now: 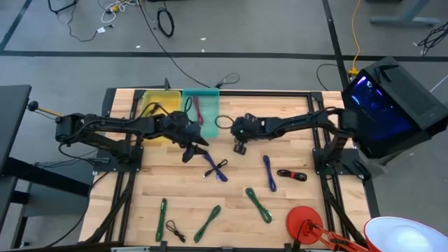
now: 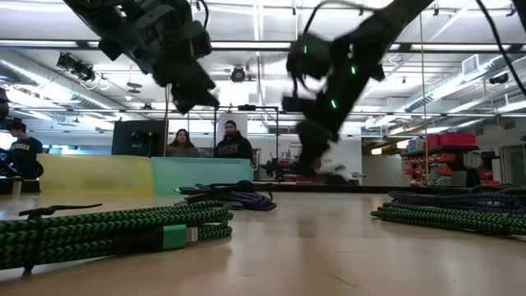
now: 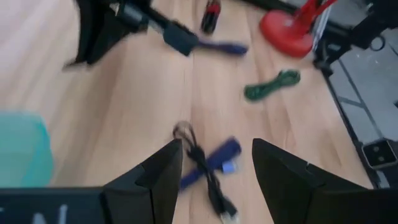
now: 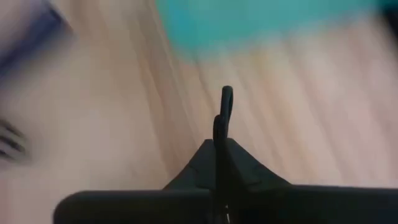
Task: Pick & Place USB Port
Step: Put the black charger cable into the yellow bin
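Both arms over the back half of the wooden table (image 1: 182,182), braided USB cables scattered in front.

We are seeing, from the left, a yellow bin (image 1: 155,105) beside a teal bin (image 1: 207,105) holding one purple cable; the left gripper (image 1: 190,148) is hanging with its fingers (image 3: 155,177) apart and empty above a blue-purple cable (image 1: 215,168) (image 3: 214,162) crossed by a thin black lead. Further right, the right gripper (image 1: 240,145) is hovering with its fingers pressed together, pinching what looks like a thin black loop (image 4: 225,106). Green woven cables (image 1: 257,204) are lying coiled near the front edge, close to a red round lamp base (image 1: 305,222).
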{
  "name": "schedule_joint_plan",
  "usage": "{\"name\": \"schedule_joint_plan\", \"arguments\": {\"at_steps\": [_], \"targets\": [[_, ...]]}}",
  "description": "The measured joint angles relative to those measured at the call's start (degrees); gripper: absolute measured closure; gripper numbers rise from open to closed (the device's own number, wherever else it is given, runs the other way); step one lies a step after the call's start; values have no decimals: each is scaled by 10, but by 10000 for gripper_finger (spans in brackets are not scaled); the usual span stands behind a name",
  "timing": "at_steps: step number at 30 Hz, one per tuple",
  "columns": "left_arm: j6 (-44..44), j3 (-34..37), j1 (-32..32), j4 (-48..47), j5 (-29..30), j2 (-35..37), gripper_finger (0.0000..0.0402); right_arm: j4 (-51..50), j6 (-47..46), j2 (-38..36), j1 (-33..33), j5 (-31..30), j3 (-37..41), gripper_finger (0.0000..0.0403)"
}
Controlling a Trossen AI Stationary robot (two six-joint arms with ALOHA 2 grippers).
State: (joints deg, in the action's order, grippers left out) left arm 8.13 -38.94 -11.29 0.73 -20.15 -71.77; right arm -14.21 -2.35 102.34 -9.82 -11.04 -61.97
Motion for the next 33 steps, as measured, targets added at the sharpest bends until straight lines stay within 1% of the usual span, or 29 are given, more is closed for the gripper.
{"name": "schedule_joint_plan", "arguments": {"at_steps": [3,7,10,12,15,18,20,24,29,31,33], "targets": [[-26,0,-1,42,8,0,202,58,17,-42,0,33,-15,398],[-70,0,-6,90,37,0,202,133,27,-113,0,70,-25,399],[-108,0,-12,125,76,0,202,187,21,-157,3,97,-24,399],[-117,0,-18,174,99,0,202,245,19,-171,12,115,-20,399],[-118,0,-24,264,101,0,202,307,24,-173,31,144,-15,399],[-132,0,-24,348,98,0,202,338,32,-169,46,147,-12,399],[-137,0,-24,376,98,0,202,351,34,-169,50,146,-12,399],[-132,0,-24,398,67,0,202,372,37,-170,52,146,-12,399],[-119,0,-19,402,56,-1,202,388,41,-162,54,146,-12,403],[-118,0,-18,399,44,-3,202,387,58,-155,55,130,-12,403],[-116,1,-14,399,43,-3,202,390,48,-147,51,124,-12,403]]}}
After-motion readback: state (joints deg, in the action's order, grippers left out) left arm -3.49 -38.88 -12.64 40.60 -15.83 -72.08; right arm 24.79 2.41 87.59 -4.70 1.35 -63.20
